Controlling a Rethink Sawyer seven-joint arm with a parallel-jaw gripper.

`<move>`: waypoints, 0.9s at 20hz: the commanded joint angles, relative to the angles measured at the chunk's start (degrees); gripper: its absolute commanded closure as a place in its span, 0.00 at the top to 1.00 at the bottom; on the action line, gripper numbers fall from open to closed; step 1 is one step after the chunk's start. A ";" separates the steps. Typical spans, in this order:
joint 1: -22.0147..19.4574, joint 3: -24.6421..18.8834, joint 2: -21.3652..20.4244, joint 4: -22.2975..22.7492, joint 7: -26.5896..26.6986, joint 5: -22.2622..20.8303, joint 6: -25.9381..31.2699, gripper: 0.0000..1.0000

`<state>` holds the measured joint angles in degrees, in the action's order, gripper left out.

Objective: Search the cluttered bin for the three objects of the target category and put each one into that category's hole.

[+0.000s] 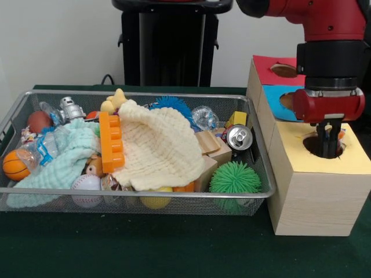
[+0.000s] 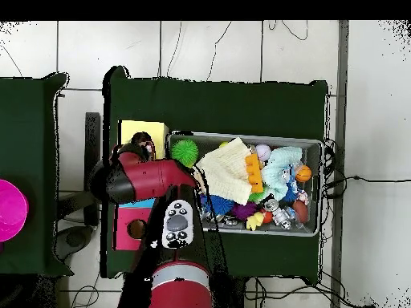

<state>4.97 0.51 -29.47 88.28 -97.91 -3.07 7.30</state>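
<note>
My gripper (image 1: 328, 142) hangs at a tilt over the round hole (image 1: 310, 145) in the yellow top (image 1: 351, 159) of the wooden box, its tip dipping into the opening. A bit of orange shows beside the tip; I cannot tell what it is. The wire bin (image 1: 145, 200) to the left is full of clutter: a cream cloth (image 1: 159, 145), an orange toy brick (image 1: 111, 142), a green spiky ball (image 1: 235, 178), a drink can (image 1: 239, 138), a mint cloth (image 1: 64, 159), a small basketball (image 1: 14, 165) and a baseball (image 1: 86, 186). In the overhead view the red arm (image 2: 140, 178) covers the gripper.
The box also has a blue section (image 1: 275, 92) and a red section (image 1: 272, 65), each with a hole. Bin (image 2: 315, 146) and yellow top (image 2: 143, 128) sit side by side on green cloth. A pink round thing (image 2: 10, 210) lies at the far left edge.
</note>
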 commanded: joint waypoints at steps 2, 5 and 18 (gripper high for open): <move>-2.90 -8.43 0.40 4.94 -6.54 2.13 8.42 0.00; -4.56 -11.03 -0.89 6.05 -5.31 2.52 10.26 0.00; -0.81 -3.79 -1.06 2.10 -6.59 0.28 7.71 0.00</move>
<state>3.01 -1.98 -30.13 89.19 -97.91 -2.59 9.28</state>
